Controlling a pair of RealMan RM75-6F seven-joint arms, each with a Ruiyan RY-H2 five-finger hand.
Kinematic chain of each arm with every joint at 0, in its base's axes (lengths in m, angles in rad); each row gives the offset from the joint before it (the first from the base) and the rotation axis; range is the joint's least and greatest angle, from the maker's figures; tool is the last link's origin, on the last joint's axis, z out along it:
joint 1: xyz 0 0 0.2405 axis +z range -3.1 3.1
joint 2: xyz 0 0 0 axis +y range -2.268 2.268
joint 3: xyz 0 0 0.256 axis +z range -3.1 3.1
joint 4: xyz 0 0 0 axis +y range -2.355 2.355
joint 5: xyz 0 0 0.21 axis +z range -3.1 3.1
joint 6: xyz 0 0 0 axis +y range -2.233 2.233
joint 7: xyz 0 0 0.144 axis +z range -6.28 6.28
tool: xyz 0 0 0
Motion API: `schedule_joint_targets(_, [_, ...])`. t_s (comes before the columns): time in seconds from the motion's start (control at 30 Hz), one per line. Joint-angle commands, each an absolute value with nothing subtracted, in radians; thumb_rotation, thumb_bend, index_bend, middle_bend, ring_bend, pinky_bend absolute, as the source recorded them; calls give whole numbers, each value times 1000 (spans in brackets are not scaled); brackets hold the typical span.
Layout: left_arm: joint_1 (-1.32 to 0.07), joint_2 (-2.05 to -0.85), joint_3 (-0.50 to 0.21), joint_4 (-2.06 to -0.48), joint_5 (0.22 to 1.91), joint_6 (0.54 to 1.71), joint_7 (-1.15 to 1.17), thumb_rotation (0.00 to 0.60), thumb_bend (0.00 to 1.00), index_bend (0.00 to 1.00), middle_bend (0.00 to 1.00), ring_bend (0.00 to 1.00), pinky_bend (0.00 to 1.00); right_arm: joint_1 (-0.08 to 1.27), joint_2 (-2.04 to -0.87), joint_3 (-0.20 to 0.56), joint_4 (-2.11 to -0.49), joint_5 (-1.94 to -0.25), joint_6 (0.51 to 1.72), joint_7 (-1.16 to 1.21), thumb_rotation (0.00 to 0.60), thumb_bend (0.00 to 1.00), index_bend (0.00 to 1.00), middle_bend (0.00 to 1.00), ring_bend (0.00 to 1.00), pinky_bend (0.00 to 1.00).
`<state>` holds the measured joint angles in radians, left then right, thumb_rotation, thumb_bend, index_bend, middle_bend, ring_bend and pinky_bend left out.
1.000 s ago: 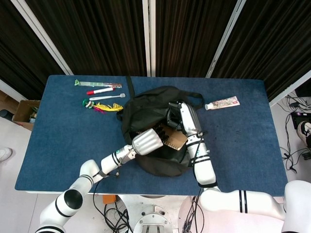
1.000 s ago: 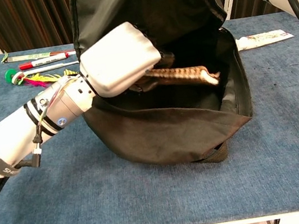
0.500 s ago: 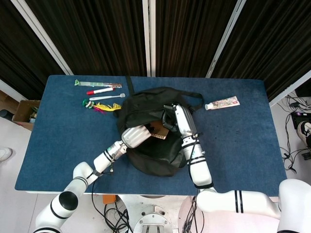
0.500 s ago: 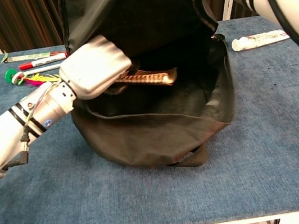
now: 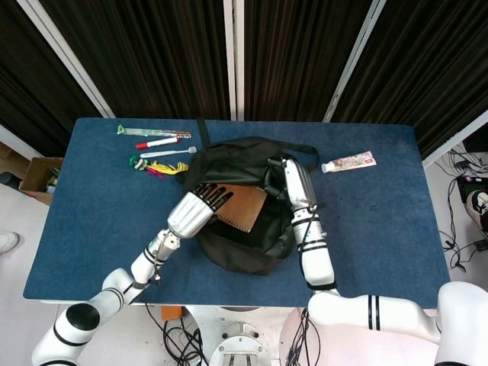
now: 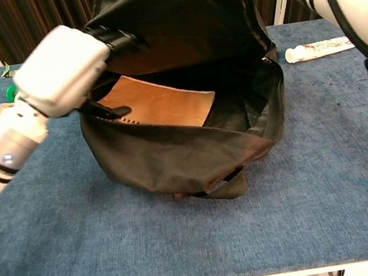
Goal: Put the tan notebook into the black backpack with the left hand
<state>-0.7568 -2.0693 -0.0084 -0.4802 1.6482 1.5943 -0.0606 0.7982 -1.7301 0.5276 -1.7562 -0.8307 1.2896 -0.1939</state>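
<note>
The black backpack (image 5: 229, 164) lies mid-table with its mouth held wide. The tan notebook (image 5: 241, 207) lies flat inside the opening, its spiral edge toward my left hand. In the chest view the notebook (image 6: 161, 106) rests on the bag's lower wall (image 6: 173, 160). My left hand (image 5: 197, 208) hovers at the bag's left rim with fingers spread, gripping nothing; its thumb tip sits close to the notebook's edge. In the chest view that hand (image 6: 64, 69) has its fingers in the bag's mouth. My right hand (image 5: 288, 179) grips the backpack's upper flap and holds it up.
A toothpaste tube (image 5: 348, 162) lies right of the bag. A red marker (image 5: 157, 142), a toothbrush (image 5: 168, 152), a clear ruler-like strip (image 5: 152, 132) and a green and yellow feather toy (image 5: 156, 166) lie at the back left. A cardboard box (image 5: 40, 177) stands beyond the table's left edge.
My left hand has drawn back to the left and spread its fingers, letting go of the notebook. The notebook now lies flat in the opening.
</note>
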Motion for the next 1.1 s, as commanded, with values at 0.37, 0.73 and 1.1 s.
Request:
schedule_joint_targets(0.37, [-522,-1730,32,-911,1652,1773,-77,600,0,315,426,367,524,754,-1591,348,-1809,-877,1053,-170,600,471,387,369,224,123])
schedule_joint_targets(0.73, [-422,-1483,7,-1126,1538,1665,-12,600,0,338,414,366,461,671,-1294,210,-1937,-1051,889,-67,600,249,0,25,0,0])
schedule_joint_targets(1.1, [-310,-1294,12,-1303,1443,1584,-56,600,0,365,416,365,357,397,-991,75,-1861,-1465,1125,221,600,328,0,143,0,0])
